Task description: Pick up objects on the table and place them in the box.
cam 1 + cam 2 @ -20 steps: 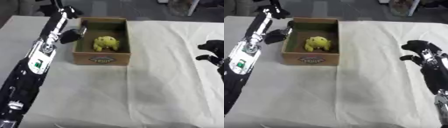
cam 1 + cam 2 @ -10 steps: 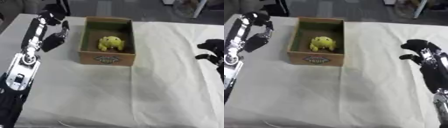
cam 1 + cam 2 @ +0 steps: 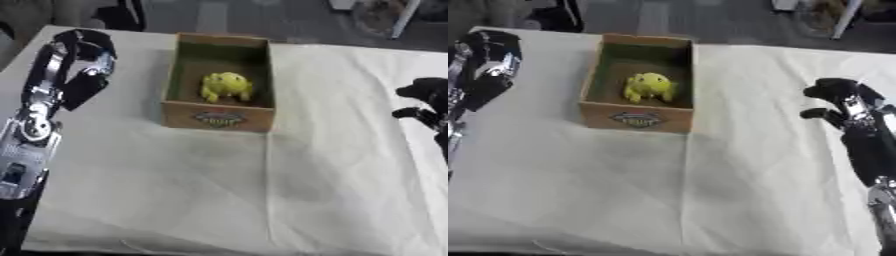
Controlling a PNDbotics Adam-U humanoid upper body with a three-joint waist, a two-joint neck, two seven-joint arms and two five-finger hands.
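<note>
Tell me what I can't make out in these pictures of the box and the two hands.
- Yellow object in the box: blurred in both eye views; only a rounded yellow shape with legs and dark spots shows.
- Label on the box front: too small to read.
- Left hand: dark and blurred, so its fingers cannot be told.
- Right hand: partly cut off by the right edge in the left eye view; fingers curled, holding nothing.
- Table: its near edge is cut off.

Yellow toy sits inside open cardboard box, mid-table.
</note>
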